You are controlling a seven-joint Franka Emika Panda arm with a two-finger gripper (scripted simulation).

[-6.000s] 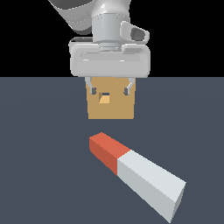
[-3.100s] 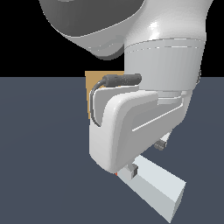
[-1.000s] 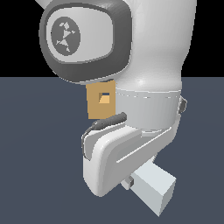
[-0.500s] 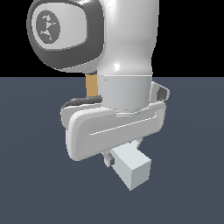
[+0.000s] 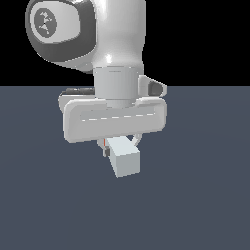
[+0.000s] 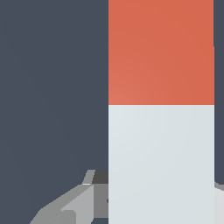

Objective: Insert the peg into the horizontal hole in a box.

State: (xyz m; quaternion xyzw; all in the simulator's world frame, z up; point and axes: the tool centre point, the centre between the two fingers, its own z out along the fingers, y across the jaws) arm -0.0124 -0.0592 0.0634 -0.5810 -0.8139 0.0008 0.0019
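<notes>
My gripper (image 5: 119, 144) is shut on the peg (image 5: 124, 159) and holds it off the floor. In the exterior view the peg's light grey-white end faces the camera, and only a sliver of its red end (image 5: 104, 142) shows under the hand. In the wrist view the peg (image 6: 161, 153) fills the right half of the picture, its red third (image 6: 161, 52) at the far end. One grey finger (image 6: 72, 203) shows beside it. The tan box and its hole are hidden behind my arm in the exterior view and do not show in the wrist view.
My white arm and hand (image 5: 114, 117) fill the middle of the exterior view. A flat dark blue-grey floor (image 5: 205, 195) lies all around.
The hand has turned and carried the peg up and to the exterior view's left, so its grey end now faces the camera. The tan box has gone behind the arm.
</notes>
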